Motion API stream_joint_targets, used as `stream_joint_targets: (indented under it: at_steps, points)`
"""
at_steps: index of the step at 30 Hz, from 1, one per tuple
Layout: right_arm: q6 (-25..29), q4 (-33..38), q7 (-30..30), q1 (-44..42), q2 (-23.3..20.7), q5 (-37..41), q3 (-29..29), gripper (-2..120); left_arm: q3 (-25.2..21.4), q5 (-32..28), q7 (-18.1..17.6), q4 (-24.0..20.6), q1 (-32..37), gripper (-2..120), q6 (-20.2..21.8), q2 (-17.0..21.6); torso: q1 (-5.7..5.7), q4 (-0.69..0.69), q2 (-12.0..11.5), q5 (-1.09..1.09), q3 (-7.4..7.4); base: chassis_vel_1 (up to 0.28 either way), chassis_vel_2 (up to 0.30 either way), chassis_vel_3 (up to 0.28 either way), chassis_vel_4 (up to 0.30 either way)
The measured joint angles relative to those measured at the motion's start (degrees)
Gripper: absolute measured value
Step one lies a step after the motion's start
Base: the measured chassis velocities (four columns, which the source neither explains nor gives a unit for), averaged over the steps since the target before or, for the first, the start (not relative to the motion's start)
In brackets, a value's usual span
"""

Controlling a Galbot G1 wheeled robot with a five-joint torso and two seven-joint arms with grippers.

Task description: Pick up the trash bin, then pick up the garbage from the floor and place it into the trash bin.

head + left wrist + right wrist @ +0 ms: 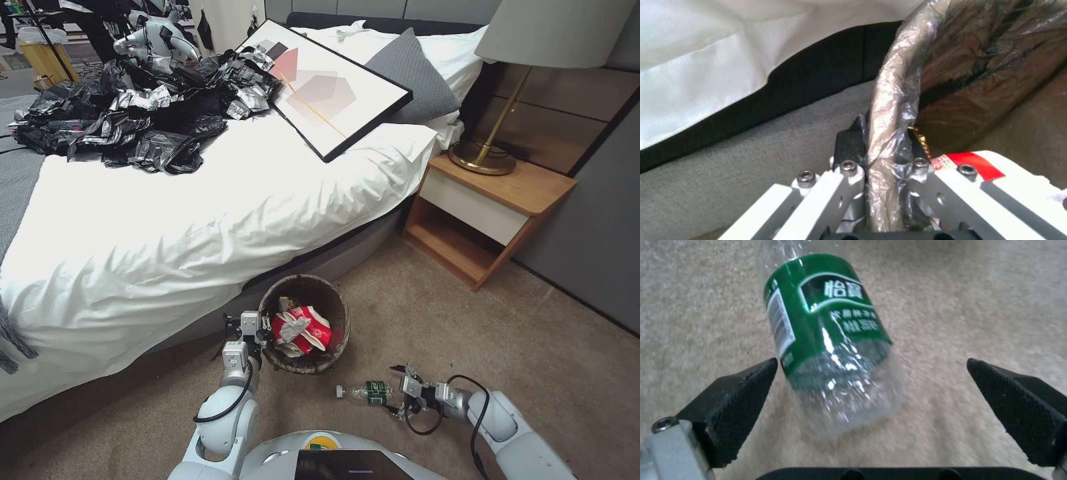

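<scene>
Our right gripper (398, 392) was down low over the carpet (533, 347), fingers (735, 400) spread wide on either side of the bottle's base, not touching it. The bottle (365, 393) lay on its side on the floor, clear plastic with a green label, cap end pointing toward our left, just in front of the bin.

Left gripper (261, 328) was clamped on the bin's rim; in the left wrist view you could see the pads pinching the bag liner (893, 110) folded over the edge. The bin (333, 333) sat right beside the bed, with red-and-white wrappers (301, 330) already inside.

Room was a bedroom: tan carpet, a bed (200, 227) with a white duvet hanging down over a dark base. On the bed we had a heap of black-and-silver crumpled stuff (133, 113), a framed picture (327, 93) lying tilted, and a grey pillow (413, 80). To our right stood a wooden nightstand (487, 213) with a brass lamp (507, 113) on it, against a dark wall.
</scene>
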Motion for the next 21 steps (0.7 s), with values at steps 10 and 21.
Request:
stream_joint_targets:
  at_steps: [10,21]
  points:
    - [0.11,-1.21,0.22,1.33,1.65,-0.49,-0.87,100,-0.03,0.16,-0.02,-0.12,0.06,5,0.11,-0.13,0.00,0.00,0.00,0.00,0.00,0.000,0.000,0.000,0.000]
    - [0.16,-1.42,0.35,1.52,3.20,-0.93,-1.13,96,0.08,0.30,-0.02,-0.12,0.07,5,0.13,-0.27,0.00,0.00,0.00,-0.01,0.00,0.000,0.000,0.000,0.000]
